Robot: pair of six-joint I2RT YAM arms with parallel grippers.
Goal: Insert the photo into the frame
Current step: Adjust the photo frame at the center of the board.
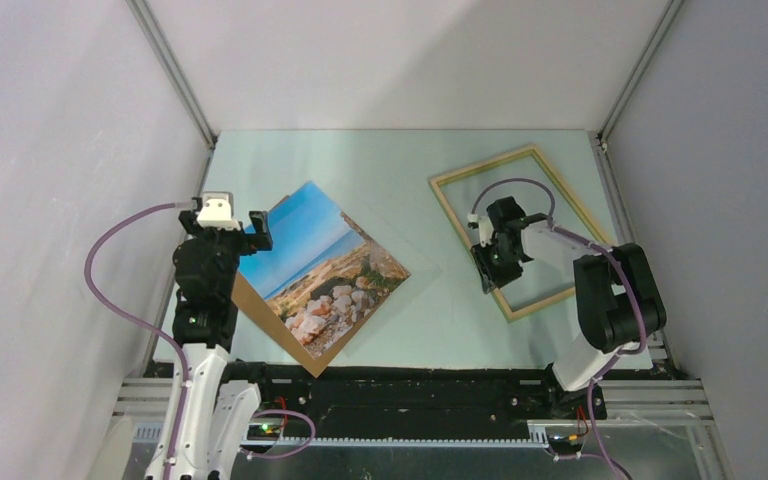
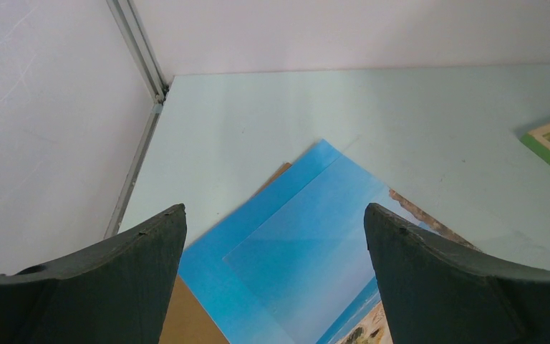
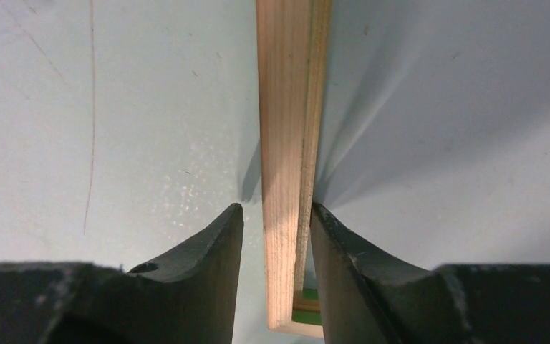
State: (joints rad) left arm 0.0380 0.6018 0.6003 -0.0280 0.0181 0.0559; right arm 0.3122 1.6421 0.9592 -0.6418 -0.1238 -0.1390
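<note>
Your left arm is bent upward at the left side of the tabletop. Its end effector is spread wide, high beside the left edge of the photo, with nothing between the dark fingers. Your right arm reaches forward and points down. Its end effector straddles one rail of the frame, and a thin gap shows beside one finger, so it is not pinching. There is one photo, a glossy rectangle of sky, sea and rocks on brown board, lying turned like a diamond at the left. There is one frame, thin, of light grained wood with a green edge, lying flat at the right, well apart from the photo
</note>
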